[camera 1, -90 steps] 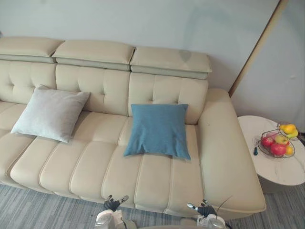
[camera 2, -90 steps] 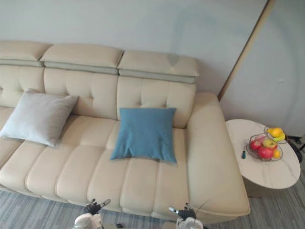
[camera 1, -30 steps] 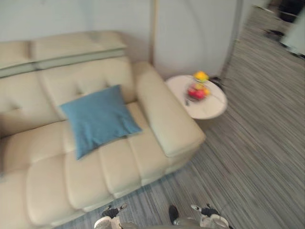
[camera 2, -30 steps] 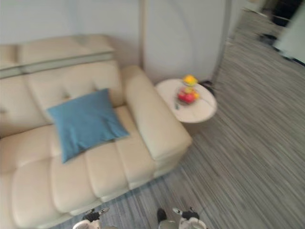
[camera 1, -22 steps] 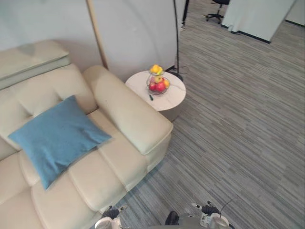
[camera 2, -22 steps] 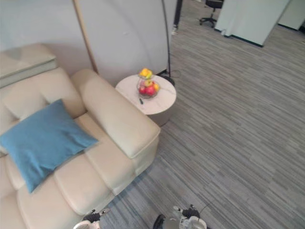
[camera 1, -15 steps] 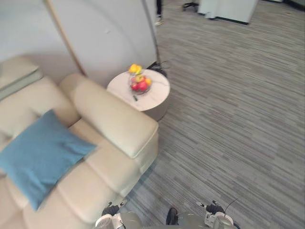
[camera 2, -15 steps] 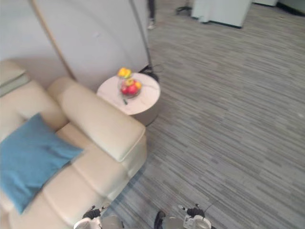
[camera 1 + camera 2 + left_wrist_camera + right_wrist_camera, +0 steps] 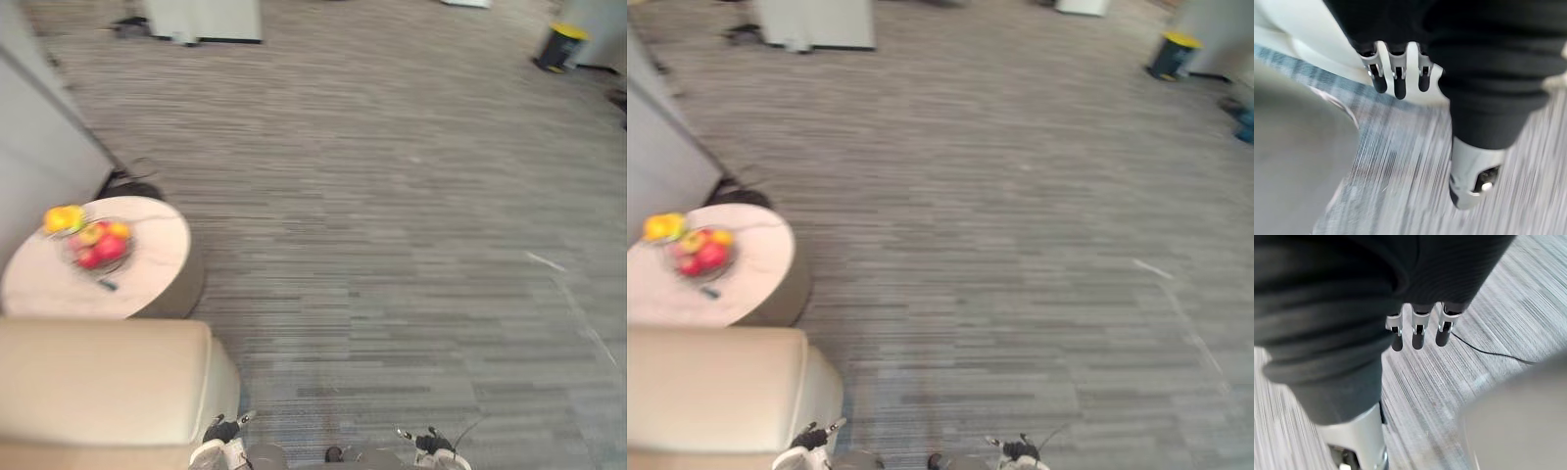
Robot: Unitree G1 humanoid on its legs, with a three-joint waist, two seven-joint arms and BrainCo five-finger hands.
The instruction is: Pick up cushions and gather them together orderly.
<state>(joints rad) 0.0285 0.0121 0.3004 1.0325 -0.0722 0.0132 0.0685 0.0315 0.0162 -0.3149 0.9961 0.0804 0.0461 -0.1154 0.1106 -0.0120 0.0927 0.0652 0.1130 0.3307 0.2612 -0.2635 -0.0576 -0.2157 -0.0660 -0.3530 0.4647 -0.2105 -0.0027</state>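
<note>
The cream sofa's armrest [image 9: 98, 382] lies at the lower left of the eye views. My left hand [image 9: 223, 431] hangs low beside that armrest, its fingers [image 9: 1396, 73] straight and holding nothing. On the other side my right hand [image 9: 431, 443] hangs over the grey striped carpet, its fingers [image 9: 1418, 330] also straight and empty.
A round white side table [image 9: 59, 284] stands beyond the armrest and carries a wire bowl of fruit [image 9: 93, 243]. A grey partition wall [image 9: 39, 147] rises at the left. Far off stand a white cabinet [image 9: 201, 20] and a yellow-topped bin [image 9: 560, 47]. Carpet [image 9: 392, 245] stretches ahead.
The camera has swung to the right, away from the sofa: the blue and grey cushions and the seats have left the picture. Both hands stay hanging low.
</note>
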